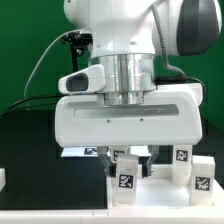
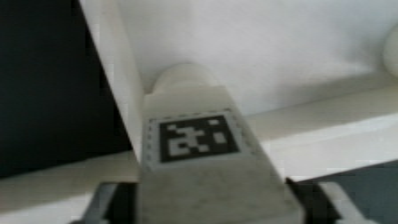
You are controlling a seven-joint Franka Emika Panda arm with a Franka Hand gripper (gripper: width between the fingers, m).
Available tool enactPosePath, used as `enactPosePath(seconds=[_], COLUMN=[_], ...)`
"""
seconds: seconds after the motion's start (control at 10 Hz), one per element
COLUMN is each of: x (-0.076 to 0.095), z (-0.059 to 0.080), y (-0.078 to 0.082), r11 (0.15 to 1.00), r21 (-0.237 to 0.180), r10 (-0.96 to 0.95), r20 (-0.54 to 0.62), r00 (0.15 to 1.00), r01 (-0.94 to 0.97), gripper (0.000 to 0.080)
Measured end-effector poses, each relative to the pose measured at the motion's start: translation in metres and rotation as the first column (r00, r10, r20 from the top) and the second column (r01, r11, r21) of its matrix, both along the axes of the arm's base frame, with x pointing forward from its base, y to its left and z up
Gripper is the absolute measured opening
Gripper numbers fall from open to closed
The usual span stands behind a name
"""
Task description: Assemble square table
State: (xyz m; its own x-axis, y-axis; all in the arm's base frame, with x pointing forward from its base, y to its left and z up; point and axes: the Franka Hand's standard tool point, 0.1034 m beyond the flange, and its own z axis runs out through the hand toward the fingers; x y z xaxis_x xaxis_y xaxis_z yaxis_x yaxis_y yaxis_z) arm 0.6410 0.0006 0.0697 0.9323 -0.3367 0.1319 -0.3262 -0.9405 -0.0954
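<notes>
White plastic table leg [image 2: 196, 140] in the gripper [image 1: 139, 160].
Its fingers [image 2: 118, 200] pinched the tagged leg on a corner of the square tabletop [image 2: 285, 60]; next, judged: turning it to screw it in.

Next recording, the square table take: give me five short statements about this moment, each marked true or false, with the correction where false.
1. The gripper hangs low over the white parts. True.
2. In the wrist view a tagged leg sits between the jaws. True.
3. The backdrop behind the arm is red. False: it is green.
4. That leg's tag is colourful. False: it is black and white.
5. In the exterior view further tagged legs stand to the right of the gripper. True.
</notes>
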Motion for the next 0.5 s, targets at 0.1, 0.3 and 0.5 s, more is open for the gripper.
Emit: enactPosePath(seconds=[0.1,0.3,0.5], x=[-0.0003,-0.0006,-0.0053], z=[-0.0008,-0.0014,-0.0018], y=[-0.0014,-0.0028,0.0005], r11=[0.997,0.963,0.76], r21=[0.01,0.036,0.052], r10=[-0.074,-0.267,-0.64], r20=[-0.005,-0.019,-0.116], r00=[0.997,0.964,0.76], r01=[0.074,0.267,0.648], gripper=[0.0286,0.0286,0.0286])
